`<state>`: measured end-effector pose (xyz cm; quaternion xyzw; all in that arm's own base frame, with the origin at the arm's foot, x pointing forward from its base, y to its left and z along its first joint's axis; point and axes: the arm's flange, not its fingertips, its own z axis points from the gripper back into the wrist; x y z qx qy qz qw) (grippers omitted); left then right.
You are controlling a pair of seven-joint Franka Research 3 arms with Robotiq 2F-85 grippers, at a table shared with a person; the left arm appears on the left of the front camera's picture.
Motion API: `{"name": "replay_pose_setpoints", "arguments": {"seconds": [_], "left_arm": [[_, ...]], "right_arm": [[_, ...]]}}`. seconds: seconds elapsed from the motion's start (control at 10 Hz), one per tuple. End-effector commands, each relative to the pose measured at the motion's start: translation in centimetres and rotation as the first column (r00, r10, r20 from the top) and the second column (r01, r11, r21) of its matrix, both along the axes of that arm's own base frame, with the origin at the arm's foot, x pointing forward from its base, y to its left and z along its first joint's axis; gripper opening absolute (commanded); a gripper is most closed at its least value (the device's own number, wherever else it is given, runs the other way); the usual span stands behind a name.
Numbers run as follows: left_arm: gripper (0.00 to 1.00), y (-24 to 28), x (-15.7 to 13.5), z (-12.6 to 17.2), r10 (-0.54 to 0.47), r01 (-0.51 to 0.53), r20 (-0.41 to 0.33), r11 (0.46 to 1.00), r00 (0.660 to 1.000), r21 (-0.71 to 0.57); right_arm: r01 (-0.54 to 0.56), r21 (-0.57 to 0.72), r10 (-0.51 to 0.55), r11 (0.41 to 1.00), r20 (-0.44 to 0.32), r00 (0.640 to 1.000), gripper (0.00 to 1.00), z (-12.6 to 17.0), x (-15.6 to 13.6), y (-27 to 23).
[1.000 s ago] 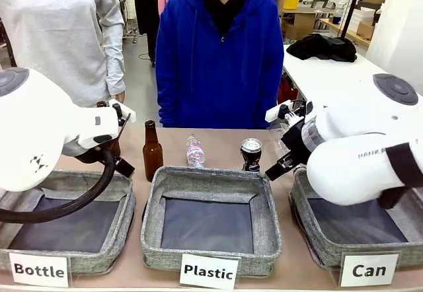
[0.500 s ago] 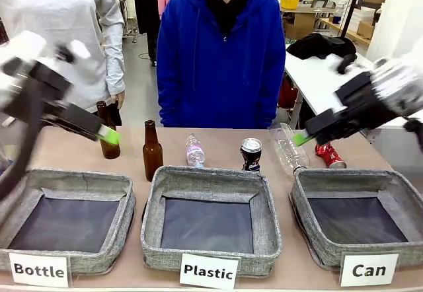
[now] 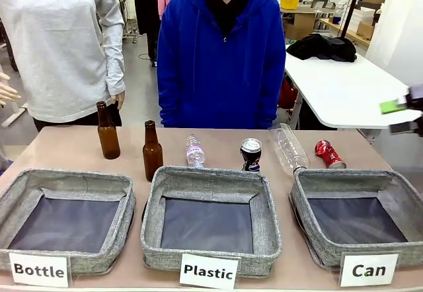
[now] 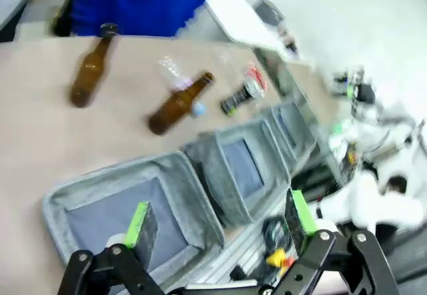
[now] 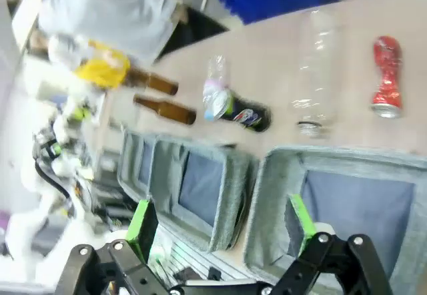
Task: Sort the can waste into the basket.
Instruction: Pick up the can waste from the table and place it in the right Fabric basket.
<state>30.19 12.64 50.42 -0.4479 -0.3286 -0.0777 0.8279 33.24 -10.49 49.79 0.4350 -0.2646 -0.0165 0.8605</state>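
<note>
1. Since a second ago both arms have swung up and outward off the desk (image 3: 66, 148). A green-padded tip of the right fingers (image 3: 394, 106) now sits at the right edge of the front view. The cans and bottles have not moved.
2. White cards on three grey baskets along the near edge read, left to right, "Bottle" (image 3: 38, 270), "Plastic" (image 3: 209, 271) and "Can" (image 3: 368, 270).
3. The black can (image 3: 250, 154) stands upright just beyond the far rim of the middle basket (image 3: 210, 175). Its white print is too small to read.
4. The red can (image 3: 328, 154) lies crushed on the desk, just beyond the far rim of the Can basket (image 3: 350, 181). It is near a clear bottle (image 3: 290, 148) lying on its side. Neither can is in the basket.
5. The left fingers (image 4: 140, 221) are spread apart and empty, high above the left basket. The right fingers are likewise spread and empty, above the Can basket.
6. The desk is tan. A person in a blue hoodie (image 3: 221, 61) stands at its far side. A white table (image 3: 337, 87) with a black cloth (image 3: 322, 46) stands far right.
7. Both wrist views are smeared by motion.
</note>
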Motion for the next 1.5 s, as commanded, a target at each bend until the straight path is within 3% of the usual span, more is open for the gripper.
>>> {"name": "replay_pose_setpoints", "arguments": {"seconds": [0.0, 0.3, 0.5, 0.6, 1.3, 1.4], "left_arm": [[1.00, 2.4, -1.2, -3.3, 0.164, -0.163, -0.005, 0.978, 0.986, -0.132], [1.00, 4.8, -3.3, -6.7, 0.373, -0.384, -0.095, 0.899, 0.923, -0.210], [1.00, 5.1, -3.3, -7.7, 0.512, -0.531, -0.149, 0.831, 0.846, -0.163], [1.00, 9.6, -1.6, -5.1, 0.390, -0.411, -0.135, 0.887, 0.911, -0.210], [1.00, 9.6, -1.6, -5.1, 0.390, -0.411, -0.135, 0.887, 0.911, -0.210], [1.00, 9.6, -1.6, -5.1, 0.390, -0.411, -0.135, 0.887, 0.911, -0.210]], "right_arm": [[0.172, 0.148, -0.175, 0.974, 0.009, 0.984, 1.00, -4.4, -2.9, -4.2], [0.378, 0.266, -0.366, 0.887, -0.096, 0.926, 1.00, -8.5, -5.8, -10.3], [0.474, 0.265, -0.462, 0.840, -0.110, 0.880, 1.00, -10.1, -7.0, -11.3], [0.425, 0.256, -0.403, 0.868, -0.137, 0.905, 1.00, -7.4, -5.0, -14.2], [0.423, 0.233, -0.396, 0.875, -0.157, 0.905, 1.00, -7.5, -5.1, -13.8], [0.348, 0.144, -0.334, 0.926, -0.114, 0.936, 1.00, -6.5, -3.7, -11.8]]}}
